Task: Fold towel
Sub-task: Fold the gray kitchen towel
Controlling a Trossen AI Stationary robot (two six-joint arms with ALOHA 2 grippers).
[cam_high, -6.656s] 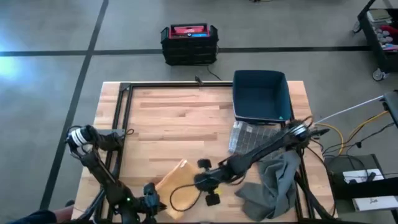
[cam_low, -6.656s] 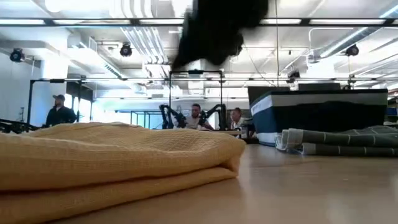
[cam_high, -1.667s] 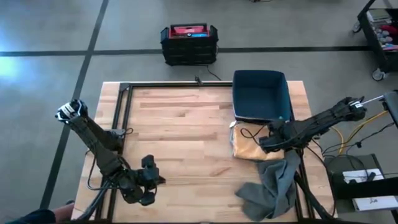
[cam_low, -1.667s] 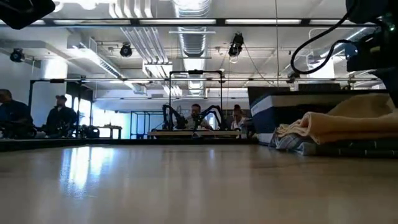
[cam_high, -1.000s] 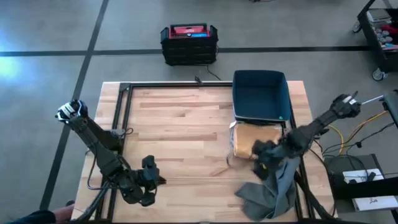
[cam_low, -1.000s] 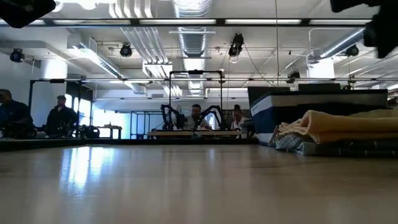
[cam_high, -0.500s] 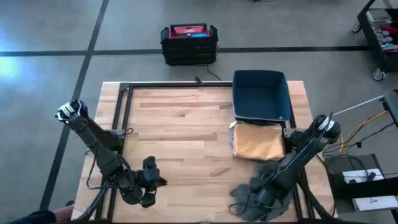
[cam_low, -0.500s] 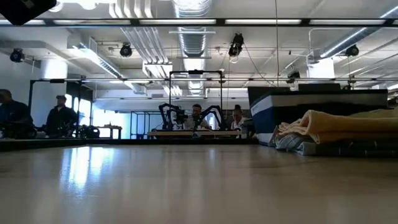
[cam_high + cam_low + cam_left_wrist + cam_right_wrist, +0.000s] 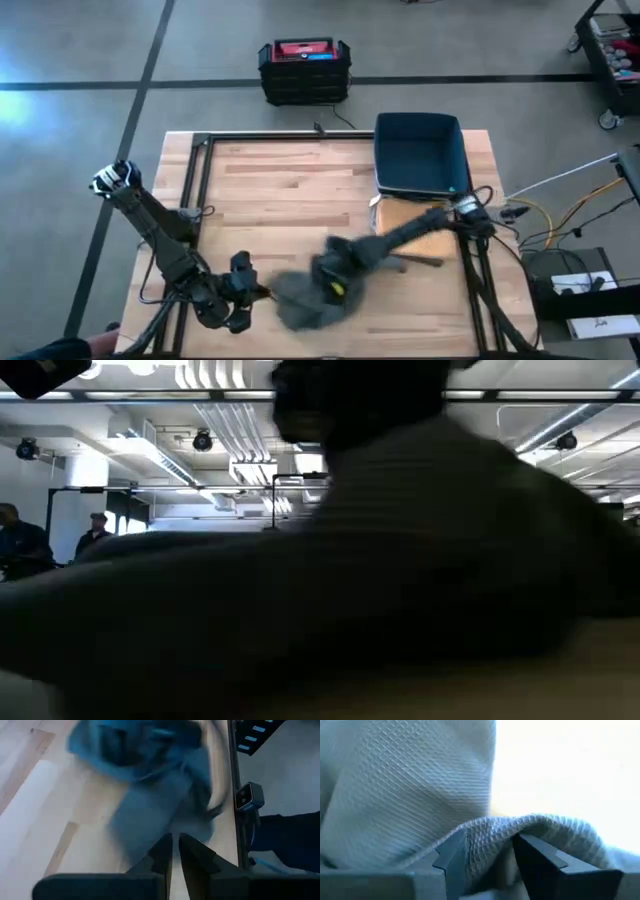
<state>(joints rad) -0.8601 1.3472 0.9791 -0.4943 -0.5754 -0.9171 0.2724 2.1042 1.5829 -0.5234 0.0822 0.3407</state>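
One gray waffle-weave towel [image 9: 305,292] is bunching in the right gripper's [image 9: 333,284] closed fingers, three o'clock of the near-shut, empty left gripper [image 9: 243,291].

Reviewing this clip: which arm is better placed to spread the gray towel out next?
Right, probably. The right pincer is shut on a fold of the gray towel at the table's front centre. The left pincer sits shut beside it, holding nothing.

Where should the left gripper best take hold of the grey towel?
Probably at the towel's loose edge nearest the left gripper, coming in low from the left. The right gripper already pinches a fold on its right part, and the cloth hangs from that gripper above the table, so that edge is free.
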